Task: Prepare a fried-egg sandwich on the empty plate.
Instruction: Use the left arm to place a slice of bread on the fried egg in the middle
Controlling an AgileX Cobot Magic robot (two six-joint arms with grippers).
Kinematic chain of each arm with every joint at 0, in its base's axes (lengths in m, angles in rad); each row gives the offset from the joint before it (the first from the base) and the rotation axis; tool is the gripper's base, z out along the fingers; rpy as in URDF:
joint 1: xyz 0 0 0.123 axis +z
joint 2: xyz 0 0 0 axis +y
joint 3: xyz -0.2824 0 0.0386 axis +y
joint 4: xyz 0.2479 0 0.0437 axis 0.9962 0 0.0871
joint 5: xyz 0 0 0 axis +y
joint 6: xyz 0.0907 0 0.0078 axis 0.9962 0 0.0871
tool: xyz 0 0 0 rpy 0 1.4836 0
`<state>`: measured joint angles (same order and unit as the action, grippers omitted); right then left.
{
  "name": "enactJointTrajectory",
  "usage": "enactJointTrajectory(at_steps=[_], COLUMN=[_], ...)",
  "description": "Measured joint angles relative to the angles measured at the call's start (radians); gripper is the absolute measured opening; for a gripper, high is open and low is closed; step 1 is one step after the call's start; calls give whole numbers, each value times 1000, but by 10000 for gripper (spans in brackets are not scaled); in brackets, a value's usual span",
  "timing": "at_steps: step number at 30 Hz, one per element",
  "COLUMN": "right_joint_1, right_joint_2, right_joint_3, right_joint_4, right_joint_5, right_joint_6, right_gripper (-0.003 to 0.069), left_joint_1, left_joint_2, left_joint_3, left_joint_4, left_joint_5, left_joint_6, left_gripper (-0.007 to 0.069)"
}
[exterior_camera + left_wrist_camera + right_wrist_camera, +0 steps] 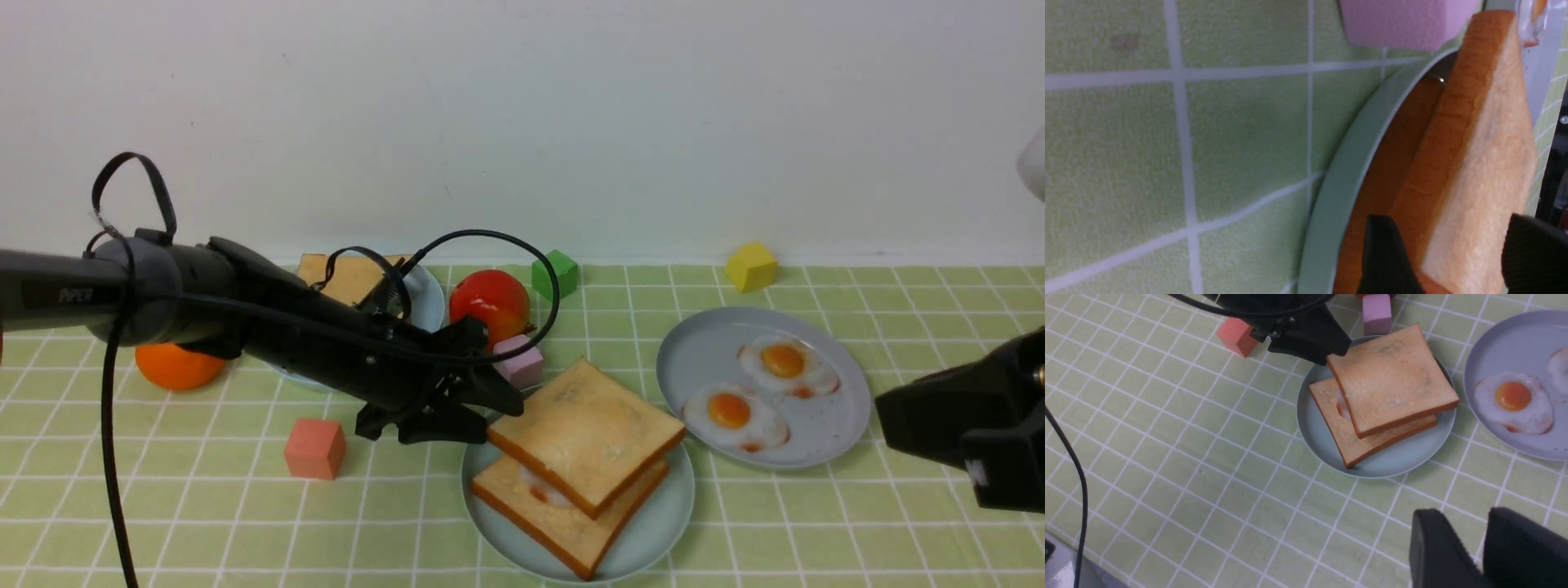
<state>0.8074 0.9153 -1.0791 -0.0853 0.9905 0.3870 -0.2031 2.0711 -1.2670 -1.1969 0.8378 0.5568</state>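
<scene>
The sandwich (588, 457) sits on the teal plate (653, 531), front centre of the checked cloth (245, 506). The bottom toast (535, 516) lies flat on the plate, the egg (540, 490) lies on it, and the top toast (571, 420) lies over both, turned askew.

The front view gives only a sliver of egg under the top toast's left edge. The right wrist view shows the same sliver from above.

The left gripper (502, 418) is at the top toast's left corner. Only the left wrist view shows how. One finger (1384, 253) is on the crust side below the slice and the other (1531, 253) is over its face. They are set wide apart with the corner between them. No view shows whether they pinch it. That view also shows the pink cube (1396, 20) just beside the plate's rim, outside it.

The right gripper (1470, 516) hangs over the cloth, well apart from the teal plate and near the grey plate (702, 359) with its spare eggs (735, 412). The front view shows only its black body. Its own wrist view shows the fingers a narrow slit apart, with bare cloth between them and nothing held.
</scene>
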Motion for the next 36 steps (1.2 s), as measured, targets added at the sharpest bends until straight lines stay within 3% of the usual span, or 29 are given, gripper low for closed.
enactJointTrajectory(at_steps=[15, 19, 28, 36], right_joint_1=[0, 0, 0, 0], right_joint_2=[0, 0, 0, 0], right_joint_3=[0, 0, 0, 0], right_joint_4=[-2, -2, 0, 0], right_joint_5=[-7, -7, -7, -9], right_joint_6=[0, 0, 0, 0], right_gripper=[225, 229, 238, 238], left_joint_1=[0, 0, 11, 92], left_joint_2=[2, 17, 21, -65], left_joint_3=[-1, -1, -1, 13], left_joint_4=[-10, -11, -7, 0], left_joint_5=[41, 43, 74, 229], left_joint_6=[50, 79, 208, 237], left_gripper=[384, 321, 23, 11])
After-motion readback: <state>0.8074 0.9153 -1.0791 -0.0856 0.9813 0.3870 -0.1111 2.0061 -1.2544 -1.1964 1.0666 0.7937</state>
